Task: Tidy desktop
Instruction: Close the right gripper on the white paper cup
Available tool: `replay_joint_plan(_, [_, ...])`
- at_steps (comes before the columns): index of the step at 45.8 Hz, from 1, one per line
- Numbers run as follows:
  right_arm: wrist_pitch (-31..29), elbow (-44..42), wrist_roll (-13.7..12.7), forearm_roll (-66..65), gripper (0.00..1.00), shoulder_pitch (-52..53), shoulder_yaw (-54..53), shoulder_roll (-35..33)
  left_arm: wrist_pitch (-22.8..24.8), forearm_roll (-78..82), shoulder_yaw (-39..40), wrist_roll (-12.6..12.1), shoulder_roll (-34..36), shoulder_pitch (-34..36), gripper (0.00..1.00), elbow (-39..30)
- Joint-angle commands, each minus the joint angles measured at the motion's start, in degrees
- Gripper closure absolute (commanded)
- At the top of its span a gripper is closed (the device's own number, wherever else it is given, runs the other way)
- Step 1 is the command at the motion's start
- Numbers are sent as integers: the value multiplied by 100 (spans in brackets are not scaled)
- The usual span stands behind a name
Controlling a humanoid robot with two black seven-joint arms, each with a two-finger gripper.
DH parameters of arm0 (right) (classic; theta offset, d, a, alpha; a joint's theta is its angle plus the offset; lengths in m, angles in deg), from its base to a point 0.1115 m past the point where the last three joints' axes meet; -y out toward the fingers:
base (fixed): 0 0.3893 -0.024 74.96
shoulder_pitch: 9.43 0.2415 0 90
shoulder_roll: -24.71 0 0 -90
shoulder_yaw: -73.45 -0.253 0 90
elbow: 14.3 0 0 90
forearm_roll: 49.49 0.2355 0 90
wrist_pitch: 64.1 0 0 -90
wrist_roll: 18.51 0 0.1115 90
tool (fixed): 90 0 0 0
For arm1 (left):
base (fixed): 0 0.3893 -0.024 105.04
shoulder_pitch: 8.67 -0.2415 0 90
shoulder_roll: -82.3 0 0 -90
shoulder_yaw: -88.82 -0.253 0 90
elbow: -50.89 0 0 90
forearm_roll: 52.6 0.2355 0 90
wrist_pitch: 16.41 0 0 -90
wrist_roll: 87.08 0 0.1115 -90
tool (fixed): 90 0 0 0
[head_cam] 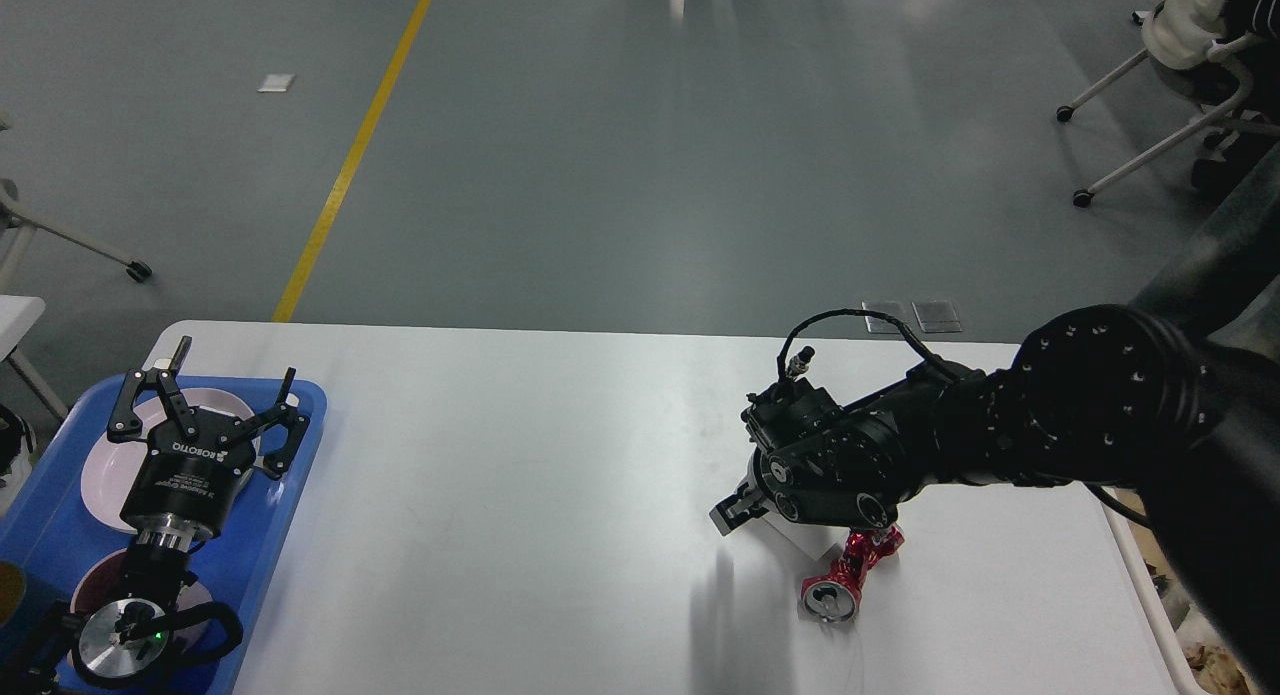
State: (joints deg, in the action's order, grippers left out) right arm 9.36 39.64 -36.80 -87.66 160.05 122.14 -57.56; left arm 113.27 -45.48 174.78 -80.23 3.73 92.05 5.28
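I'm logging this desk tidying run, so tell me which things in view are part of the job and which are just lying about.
Part of the job:
- desktop
- crushed red can lying on it
- right gripper beside the can
- blue tray holding plates
- left gripper open above the tray

Just lying about:
- office chair on the floor
- yellow floor line

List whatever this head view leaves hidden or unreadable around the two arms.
- Right end effector: pointing down, its wrist covers one finger; open or shut unclear.
- Crushed red can: upper end hidden under that wrist; contact unclear.
- Blue tray: cut by left edge; left end effector open above it, arm covering the plates.
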Motion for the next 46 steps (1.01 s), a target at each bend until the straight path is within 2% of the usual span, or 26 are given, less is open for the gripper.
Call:
replay_joint_plan(1, [11,-454,0,-5,5,-354,184,18,5,0,0,0,8,0,3,0])
replay_joint_plan(7, [344,-524,-9,3,6,-565,360,71,5,0,0,0,8,0,3,0])
replay_joint_plan(27, [687,-516,-17,74,7,-680,325,141,5,0,0,0,-1,0,3,0])
replay_joint_plan(30, [687,-524,-26,91,12,-680,317,141,5,0,0,0,-1,0,3,0])
replay_joint_plan(34, [687,-516,-44,223,30,-689,317,132,5,0,0,0,8,0,3,0])
replay_joint_plan(41, [679,-507,-53,609,51,-689,317,132,5,0,0,0,-1,0,3,0])
replay_joint_plan(46, [626,-498,-61,969,72,-680,317,132,5,0,0,0,-1,0,3,0])
